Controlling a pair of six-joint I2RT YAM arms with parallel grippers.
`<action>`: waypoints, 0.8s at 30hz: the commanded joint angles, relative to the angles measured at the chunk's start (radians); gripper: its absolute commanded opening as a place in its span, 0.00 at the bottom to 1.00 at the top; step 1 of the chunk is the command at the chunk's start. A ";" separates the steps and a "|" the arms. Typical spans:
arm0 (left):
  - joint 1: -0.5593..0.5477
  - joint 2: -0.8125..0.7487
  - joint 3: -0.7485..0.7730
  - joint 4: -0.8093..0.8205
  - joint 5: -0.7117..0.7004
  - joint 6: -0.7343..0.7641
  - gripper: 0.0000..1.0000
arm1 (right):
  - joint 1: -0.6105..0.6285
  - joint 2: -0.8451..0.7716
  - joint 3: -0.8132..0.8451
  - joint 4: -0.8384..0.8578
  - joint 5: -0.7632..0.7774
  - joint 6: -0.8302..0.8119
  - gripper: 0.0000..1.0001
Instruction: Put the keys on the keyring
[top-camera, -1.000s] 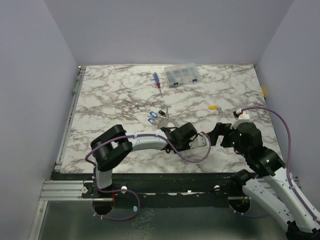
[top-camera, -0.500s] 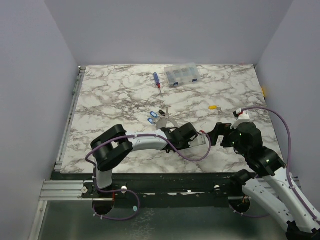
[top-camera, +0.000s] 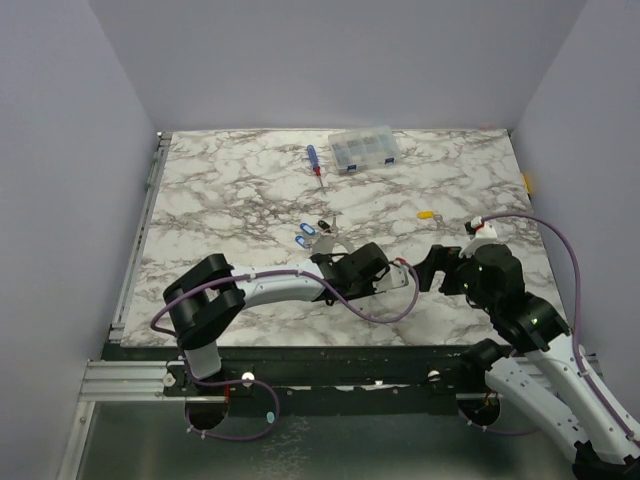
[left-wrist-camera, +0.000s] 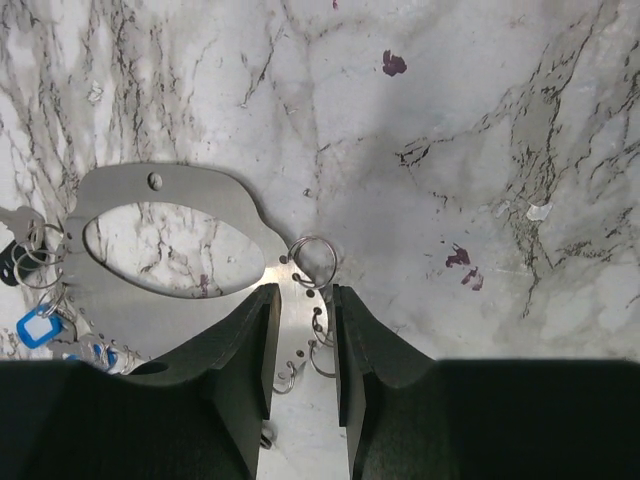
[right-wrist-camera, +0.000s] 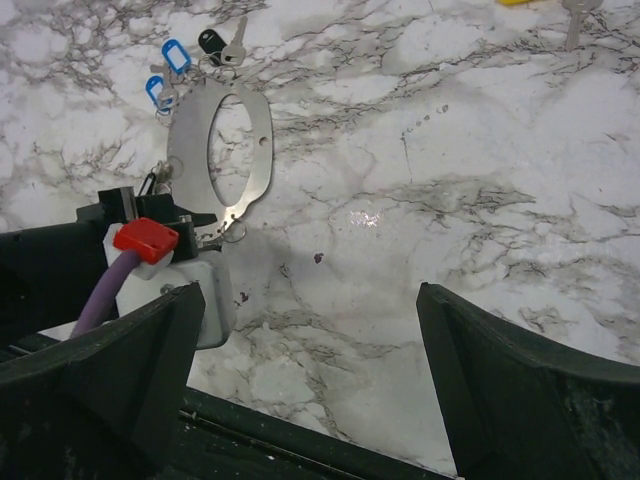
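**Straddling the rim of the keyring**

Lying flat on the marble table (left-wrist-camera: 450, 120), the keyring (left-wrist-camera: 200, 185) is a thin grey metal plate, roughly oval, with a large oval opening in the middle. Small holes dot its rim, and little wire rings (left-wrist-camera: 313, 262) hang from several of them. It sits near the middle of the table, just in front of the left arm.

The keys (right-wrist-camera: 177, 55) cluster at the plate's far end. Two have blue heads and one has a black head. A yellow key (top-camera: 427, 213) lies well apart to the right.

The left gripper (left-wrist-camera: 300, 295) is over the plate's near rim, fingers almost together with a narrow slot between. Whether they pinch the metal cannot be told.

The right gripper (right-wrist-camera: 310, 295) hangs above bare marble, fingers spread wide and holding nothing.
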 joint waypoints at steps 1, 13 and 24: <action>0.002 -0.063 -0.023 0.008 0.013 0.000 0.33 | 0.003 0.005 0.003 0.019 -0.020 0.004 1.00; 0.003 0.062 -0.004 -0.002 0.042 -0.002 0.31 | 0.003 -0.006 0.003 0.020 -0.022 0.002 1.00; 0.003 0.114 0.009 -0.001 0.030 0.017 0.20 | 0.004 -0.015 0.002 0.022 -0.028 0.002 1.00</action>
